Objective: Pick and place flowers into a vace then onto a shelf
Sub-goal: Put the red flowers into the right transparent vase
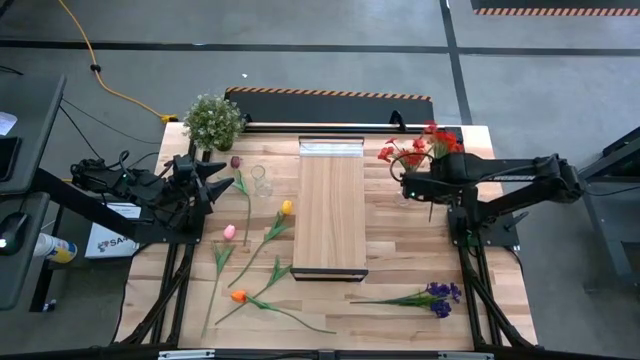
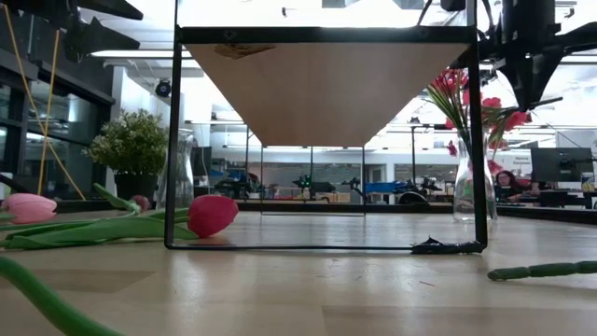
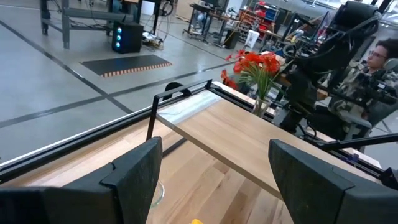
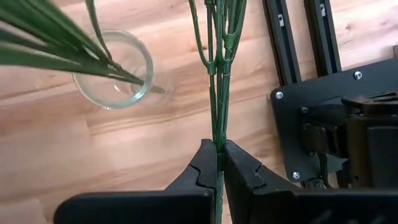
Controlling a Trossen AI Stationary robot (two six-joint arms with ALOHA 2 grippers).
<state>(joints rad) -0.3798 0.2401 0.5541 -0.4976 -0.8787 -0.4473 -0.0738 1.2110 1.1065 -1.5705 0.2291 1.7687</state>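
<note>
Setting: my workshop or robotics lab. Evidence, all beyond my plank table (image 1: pixel 400 320): bare grey concrete floor (image 1: pixel 330 25) with hazard-striped mats (image 3: pixel 127 64), yellow cable (image 1: pixel 85 50), equipment racks (image 3: pixel 208 15), desks with monitors (image 2: pixel 560 166).

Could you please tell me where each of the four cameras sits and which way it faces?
High view: overhead, straight down on the shelf; both arms show.
Low view: at tabletop height, level across the table under the shelf; arm parts at top.
Left wrist view: past the open left gripper toward the red flowers.
Right wrist view: down past the right gripper, shut on a green stem.
Shared: the red flowers, in high and left wrist views.
</note>
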